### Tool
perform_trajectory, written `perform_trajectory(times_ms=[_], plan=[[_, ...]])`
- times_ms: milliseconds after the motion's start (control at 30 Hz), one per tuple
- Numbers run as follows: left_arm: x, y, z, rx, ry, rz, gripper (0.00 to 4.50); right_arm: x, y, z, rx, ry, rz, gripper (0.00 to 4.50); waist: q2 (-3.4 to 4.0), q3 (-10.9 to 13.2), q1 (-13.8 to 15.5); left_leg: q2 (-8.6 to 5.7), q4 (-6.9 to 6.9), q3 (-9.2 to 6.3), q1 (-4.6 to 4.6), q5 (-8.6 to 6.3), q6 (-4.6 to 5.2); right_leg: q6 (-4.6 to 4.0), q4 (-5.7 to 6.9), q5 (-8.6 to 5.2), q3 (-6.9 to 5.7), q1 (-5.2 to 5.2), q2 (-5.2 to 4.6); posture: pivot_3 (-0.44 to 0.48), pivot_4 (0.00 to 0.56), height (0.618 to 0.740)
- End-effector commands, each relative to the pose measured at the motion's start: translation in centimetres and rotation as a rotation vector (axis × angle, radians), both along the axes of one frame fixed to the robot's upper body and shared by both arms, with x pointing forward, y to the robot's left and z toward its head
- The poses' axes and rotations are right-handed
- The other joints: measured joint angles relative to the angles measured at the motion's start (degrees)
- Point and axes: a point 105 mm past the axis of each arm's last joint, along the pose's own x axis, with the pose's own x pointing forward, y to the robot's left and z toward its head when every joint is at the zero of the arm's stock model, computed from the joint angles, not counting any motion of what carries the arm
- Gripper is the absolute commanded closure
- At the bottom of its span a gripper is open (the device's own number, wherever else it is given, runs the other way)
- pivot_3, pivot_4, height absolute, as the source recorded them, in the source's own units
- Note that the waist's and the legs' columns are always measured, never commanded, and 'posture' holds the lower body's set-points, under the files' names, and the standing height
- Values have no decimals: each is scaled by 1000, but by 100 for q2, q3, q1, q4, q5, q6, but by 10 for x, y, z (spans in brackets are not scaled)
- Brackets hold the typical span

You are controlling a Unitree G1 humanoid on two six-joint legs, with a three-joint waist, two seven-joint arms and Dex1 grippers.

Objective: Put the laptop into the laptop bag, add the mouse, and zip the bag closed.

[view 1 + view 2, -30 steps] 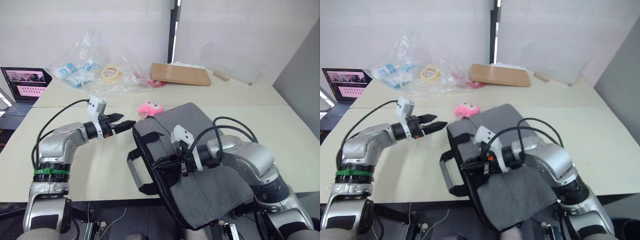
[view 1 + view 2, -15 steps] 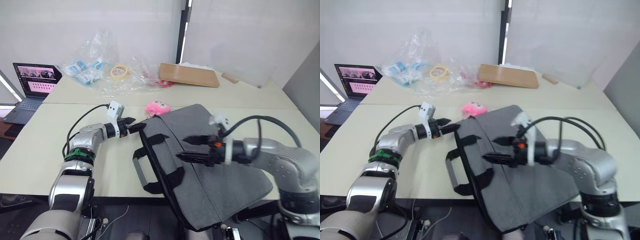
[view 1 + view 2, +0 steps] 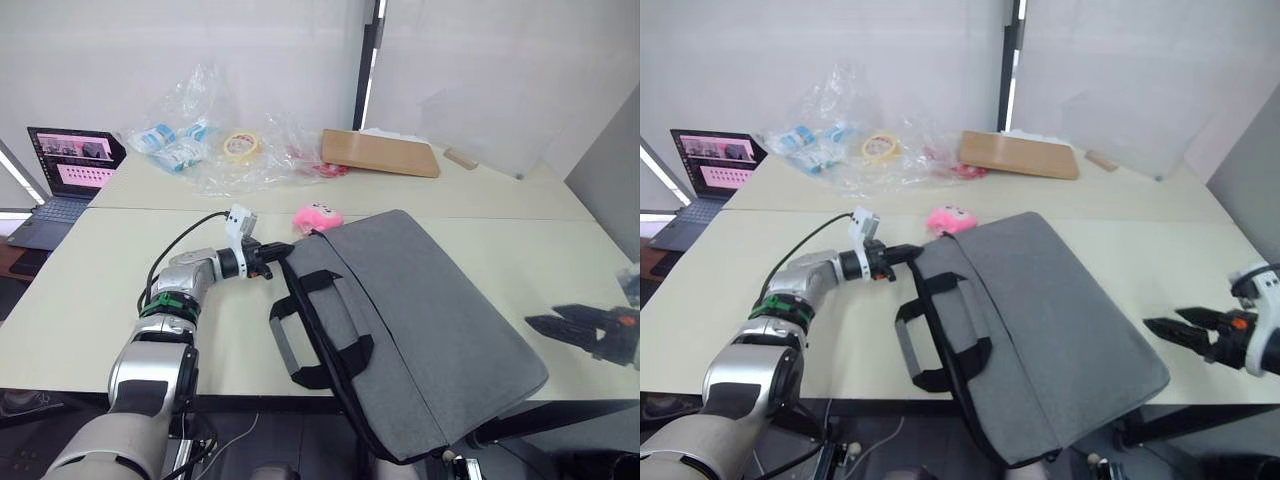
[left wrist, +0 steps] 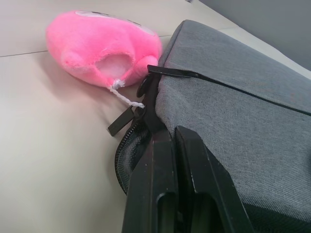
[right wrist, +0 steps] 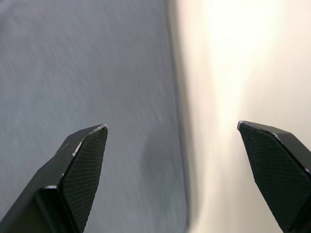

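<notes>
Two grippers in play. Left gripper (image 3: 285, 251) is at the far-left corner of the laptop bag (image 3: 420, 320), fingers (image 4: 194, 170) pressed together w/ almost no gap; they sit right at the bag's black zipper edge (image 4: 146, 111). Can't tell if a pull tab is actually pinched between them; a black tab (image 4: 120, 121) hangs free just beside the tips. Zipper looks slightly parted at that corner, mesh visible inside.

Right gripper (image 3: 1170, 328) is off to the right, near the table's (image 3: 70, 300) front-right part, clear of the bag and holding nothing; fingers (image 5: 82, 160) spread wide apart. In the right wrist view, grey fabric lies under one finger, pale tabletop under the other.

Bag lies flat on the table, grey side up, angled diagonally, its near corner hanging over the front edge. Two black strap handles (image 3: 300, 340) stick out on its left side. Laptop & mouse can't be made out anywhere on the table; bag contents hidden.

Pink plush toy (image 3: 316, 216) sits touching the bag's far-left corner, w/ a white string (image 4: 127, 97) trailing toward the zipper. Farther back: clear plastic bags (image 3: 200, 140) w/ blue-white packets, tape roll (image 3: 239, 145), brown board (image 3: 380, 152). Small dark laptop w/ lit pink screen (image 3: 70, 165) at far left.
</notes>
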Motion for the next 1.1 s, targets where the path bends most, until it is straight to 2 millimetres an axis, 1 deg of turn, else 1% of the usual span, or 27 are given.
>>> perform_trajectory(times_ms=[33,133,200,333,433,533,667,700,767,967,1067,1100], plan=[[3,9,6,6,-43,38,4468,-14,-2,4,34,45,24,0,0,0,-15,1,-2,1,1,0,0,1,-2,1,2,0,0,0,150,740],[4,11,8,-4,-60,60,4468,-18,-4,-6,40,93,11,0,0,0,-51,9,-1,3,4,0,-2,5,-1,3,10,0,-2,0,150,740],[4,13,9,-11,-70,76,4468,-22,-5,-18,14,133,5,0,0,0,-54,11,1,3,6,1,-5,9,1,6,14,0,-2,0,150,740],[1,12,7,-16,-76,72,4468,-23,-1,-25,35,154,1,0,0,0,-69,12,-2,3,9,2,-10,11,3,5,15,0,-2,0,150,740],[-3,12,5,-10,-78,61,4468,-27,-2,-37,9,191,-6,0,0,0,-71,12,-2,3,10,2,-11,11,2,5,15,0,-2,0,150,740],[-4,13,4,-4,-79,63,4468,-19,4,-34,71,160,-24,0,0,0,-72,9,-2,2,12,3,-14,11,1,5,13,-1,-2,0,150,740],[-4,15,4,8,-84,72,4468,-14,15,-33,99,147,-7,0,1,0,-64,9,-1,2,12,4,-17,11,4,5,15,-1,-5,0,150,740],[-4,15,4,13,-87,76,4500,-12,18,-31,117,139,3,538,1,0,-70,9,-2,1,12,5,-18,11,3,5,12,-1,-3,0,150,740],[-4,15,5,15,-89,72,4500,-9,21,-28,128,130,6,1158,1,0,-68,7,-2,2,13,5,-18,11,3,5,14,-1,-3,0,150,740],[-7,18,6,18,-90,69,4500,-7,19,-26,128,123,-4,3260,1,0,-75,6,-2,2,13,5,-18,10,3,6,11,-1,-2,0,150,740],[-11,22,2,23,-86,76,4500,-4,20,-24,148,113,-8,4216,1,0,-103,7,-4,2,13,5,-18,10,3,5,12,-1,1,0,150,740],[-12,23,1,24,-85,79,4500,-4,20,-23,154,111,-8,4471,1,0,-107,8,-5,2,13,5,-19,10,3,5,12,-1,1,0,150,740]])
